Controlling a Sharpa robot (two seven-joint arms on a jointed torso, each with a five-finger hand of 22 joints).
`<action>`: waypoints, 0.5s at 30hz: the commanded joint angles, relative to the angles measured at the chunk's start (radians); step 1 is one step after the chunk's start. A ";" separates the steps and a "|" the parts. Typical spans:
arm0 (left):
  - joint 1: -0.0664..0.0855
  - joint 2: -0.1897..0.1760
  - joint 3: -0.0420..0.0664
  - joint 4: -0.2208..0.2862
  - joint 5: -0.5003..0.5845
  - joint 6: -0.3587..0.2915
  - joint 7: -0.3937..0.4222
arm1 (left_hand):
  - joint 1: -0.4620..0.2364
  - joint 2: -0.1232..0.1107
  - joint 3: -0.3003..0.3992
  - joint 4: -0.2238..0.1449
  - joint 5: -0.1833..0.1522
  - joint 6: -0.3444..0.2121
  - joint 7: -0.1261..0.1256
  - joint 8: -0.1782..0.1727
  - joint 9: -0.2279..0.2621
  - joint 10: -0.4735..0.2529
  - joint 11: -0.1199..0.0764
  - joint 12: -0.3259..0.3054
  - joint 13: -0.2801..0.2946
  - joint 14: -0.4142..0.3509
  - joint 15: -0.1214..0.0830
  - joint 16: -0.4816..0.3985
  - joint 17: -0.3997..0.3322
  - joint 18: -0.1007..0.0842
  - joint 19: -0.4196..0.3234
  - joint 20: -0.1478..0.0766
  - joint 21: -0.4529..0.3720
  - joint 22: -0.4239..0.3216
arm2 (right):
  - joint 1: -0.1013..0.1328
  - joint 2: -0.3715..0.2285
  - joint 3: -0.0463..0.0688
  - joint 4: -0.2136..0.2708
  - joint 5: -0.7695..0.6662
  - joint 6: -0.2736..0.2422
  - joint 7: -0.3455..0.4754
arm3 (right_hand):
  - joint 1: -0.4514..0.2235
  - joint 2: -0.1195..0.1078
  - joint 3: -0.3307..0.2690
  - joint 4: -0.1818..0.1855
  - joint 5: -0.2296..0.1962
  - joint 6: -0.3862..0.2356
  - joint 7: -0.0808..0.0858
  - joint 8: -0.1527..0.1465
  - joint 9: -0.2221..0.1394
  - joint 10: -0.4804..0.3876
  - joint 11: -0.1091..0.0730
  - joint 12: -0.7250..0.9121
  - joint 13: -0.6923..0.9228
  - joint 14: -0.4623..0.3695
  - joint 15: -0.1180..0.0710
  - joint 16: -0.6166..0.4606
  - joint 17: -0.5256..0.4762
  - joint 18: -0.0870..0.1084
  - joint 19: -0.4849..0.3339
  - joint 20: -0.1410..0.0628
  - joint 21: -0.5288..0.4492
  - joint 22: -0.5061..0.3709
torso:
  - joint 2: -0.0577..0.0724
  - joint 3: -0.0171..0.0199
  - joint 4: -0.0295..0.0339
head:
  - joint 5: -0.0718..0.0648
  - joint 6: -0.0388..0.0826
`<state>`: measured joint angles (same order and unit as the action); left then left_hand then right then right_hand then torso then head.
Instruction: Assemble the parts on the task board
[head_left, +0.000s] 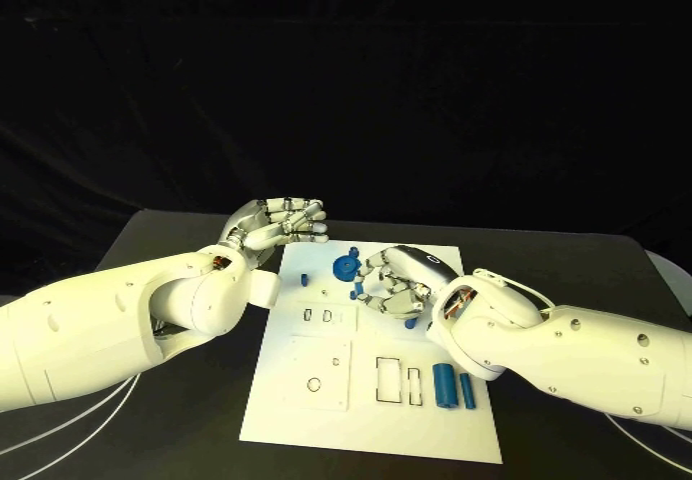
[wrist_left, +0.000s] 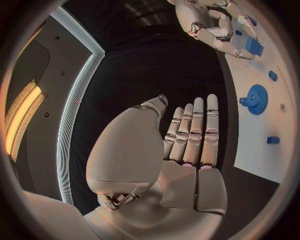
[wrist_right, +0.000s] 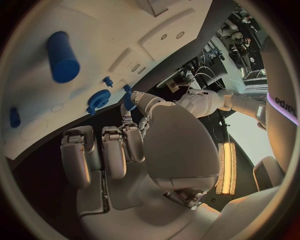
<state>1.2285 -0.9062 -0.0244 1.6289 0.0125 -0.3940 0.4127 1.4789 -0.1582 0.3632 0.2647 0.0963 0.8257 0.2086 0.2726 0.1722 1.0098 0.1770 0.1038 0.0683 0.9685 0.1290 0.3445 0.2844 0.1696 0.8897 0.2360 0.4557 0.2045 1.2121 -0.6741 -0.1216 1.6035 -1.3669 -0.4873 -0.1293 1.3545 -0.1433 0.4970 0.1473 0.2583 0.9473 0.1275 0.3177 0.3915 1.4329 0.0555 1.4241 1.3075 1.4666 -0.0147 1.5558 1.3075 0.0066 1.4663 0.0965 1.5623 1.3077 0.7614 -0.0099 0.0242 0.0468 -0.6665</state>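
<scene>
- Nearest, 2 blue cylinders (head_left: 453, 386) lie side by side at the near right of the task board (head_left: 325, 420), beside 2 open rectangular slots.
- Mid-board, the right hand (head_left: 398, 282) hovers, fingers curled; a small blue piece (wrist_right: 129, 101) looks pinched at its fingertips, so I judge a part is being carried toward its seat.
- Just beyond it, the blue gear (head_left: 346, 266) sits on the board.
- Farthest, the left hand (head_left: 281, 223) hangs off the board's far left corner, fingers together and holding nothing.
- Next the pinched piece likely needs lining up over its hole, then pressing down.
</scene>
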 joint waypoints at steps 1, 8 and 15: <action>0.001 0.002 0.001 0.001 -0.005 0.014 0.008 | -0.001 -0.010 0.005 0.001 -0.003 0.000 0.019 -0.002 -0.001 0.004 0.000 -0.005 -0.001 -0.005 0.002 0.002 0.001 0.010 -0.008 -0.001 0.006 0.001 | -0.010 0.028 -0.002 -0.009 -0.119 0.041 -0.046 | -0.007 0.008 0.005 0.001 -0.001 0.010 -0.001 0.015 0.015 -0.001 -0.009 -0.001 0.089 0.097 -0.004 0.004 0.229 -0.003 0.094 -0.005 -0.002 0.252 | 0.001 -0.0008 0.0002 | 0.009 -0.007; 0.001 0.002 0.001 0.004 -0.005 0.013 0.007 | -0.001 -0.010 0.005 0.001 -0.003 0.000 0.019 -0.002 -0.001 0.004 0.000 -0.005 -0.001 -0.005 0.002 0.002 0.001 0.010 -0.008 -0.001 0.006 0.001 | -0.030 0.081 -0.008 -0.039 -0.168 0.070 -0.063 | -0.013 0.007 0.004 0.003 -0.002 0.010 -0.002 0.016 0.017 -0.001 -0.009 -0.002 0.088 0.096 -0.005 0.003 0.227 -0.003 0.094 -0.005 -0.003 0.252 | 0.002 0.0014 -0.0014 | 0.017 -0.013; 0.001 0.001 0.001 0.006 -0.005 0.013 0.006 | -0.001 -0.010 0.005 0.001 -0.003 0.000 0.019 -0.002 -0.001 0.004 0.000 -0.006 -0.001 -0.005 0.002 0.002 0.002 0.010 -0.009 -0.001 0.006 0.001 | -0.042 0.109 -0.011 -0.061 -0.197 0.078 -0.083 | -0.020 0.005 0.002 0.005 -0.003 0.010 -0.002 0.019 0.018 -0.001 -0.009 -0.002 0.088 0.096 -0.005 0.003 0.227 -0.002 0.093 -0.006 -0.004 0.252 | 0.002 0.0022 -0.0015 | 0.023 -0.019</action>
<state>1.2289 -0.9062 -0.0243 1.6322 0.0123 -0.3941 0.4124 1.4789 -0.1581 0.3632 0.2647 0.0963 0.8257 0.2086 0.2726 0.1722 1.0099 0.1770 0.1039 0.0683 0.9685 0.1290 0.3444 0.2846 0.1696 0.8897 0.2360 0.4557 0.2044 1.1721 -0.5686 -0.1324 1.5452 -1.5106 -0.4377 -0.1852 1.3456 -0.1356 0.4966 0.1473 0.2519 0.9493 0.1295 0.3177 0.3915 1.4293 0.0519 1.4241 1.3075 1.4666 -0.0146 1.5558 1.3074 0.0067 1.4663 0.0966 1.5623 1.3079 0.7632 -0.0084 0.0229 0.0676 -0.6833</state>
